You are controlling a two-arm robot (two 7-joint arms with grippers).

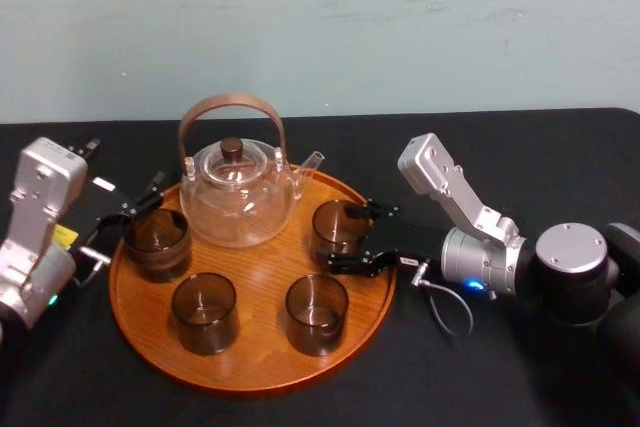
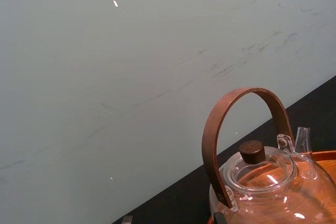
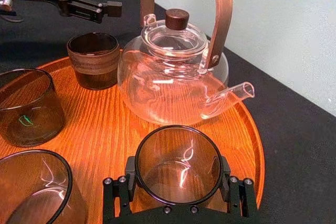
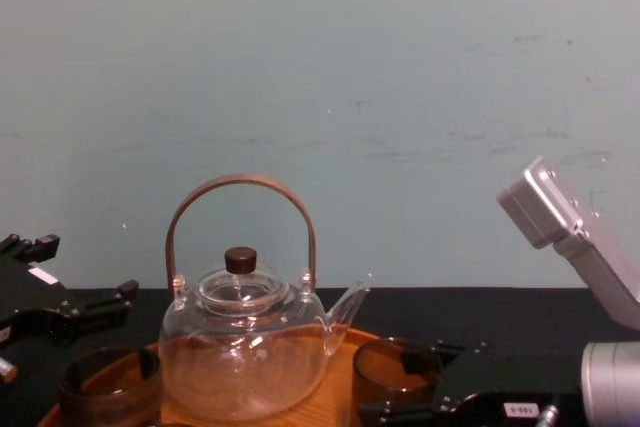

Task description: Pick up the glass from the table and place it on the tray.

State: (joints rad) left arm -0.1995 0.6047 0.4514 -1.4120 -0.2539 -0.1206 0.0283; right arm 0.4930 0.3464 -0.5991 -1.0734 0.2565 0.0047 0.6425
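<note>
And here's the count: one tray (image 1: 250,379) on one table (image 1: 560,147). One teapot (image 1: 237,197) toward the tray's back edge. Three glasses: glass (image 1: 340,227) by the right edge, glass (image 1: 204,312) and glass (image 1: 317,314) along the front edge. One banded cup (image 1: 157,243) at the left edge.

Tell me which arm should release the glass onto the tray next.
Right. The right gripper grips the glass at the right of the tray; the left gripper is open beside the banded cup.

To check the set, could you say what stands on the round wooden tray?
Clear glass teapot, dark brown-banded cup, two smoky tumblers, and a smoky brown glass in the right hand; nothing seems hidden.
</note>
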